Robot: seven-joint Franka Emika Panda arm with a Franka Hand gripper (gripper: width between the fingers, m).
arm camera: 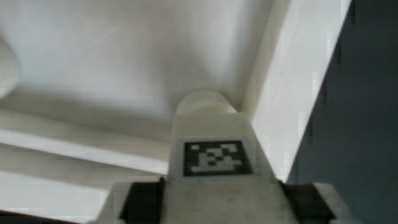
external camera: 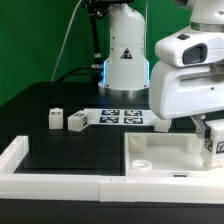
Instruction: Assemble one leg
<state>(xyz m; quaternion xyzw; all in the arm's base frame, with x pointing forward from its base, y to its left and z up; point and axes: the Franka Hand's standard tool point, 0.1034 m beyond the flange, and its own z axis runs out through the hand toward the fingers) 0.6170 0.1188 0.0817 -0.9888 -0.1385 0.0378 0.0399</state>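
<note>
My gripper is shut on a leg, a small white block with a black-and-white marker on its face. It holds the leg over the right side of the large flat white square piece. In the wrist view the leg runs between the two dark fingers of my gripper, with its tip over the white piece. Whether the tip touches the piece is not visible. Two more legs lie on the black table at the exterior view's left.
The marker board lies behind the square piece, in front of the robot base. A white raised border runs along the table's left and front edges. The black table shows beside the white piece in the wrist view.
</note>
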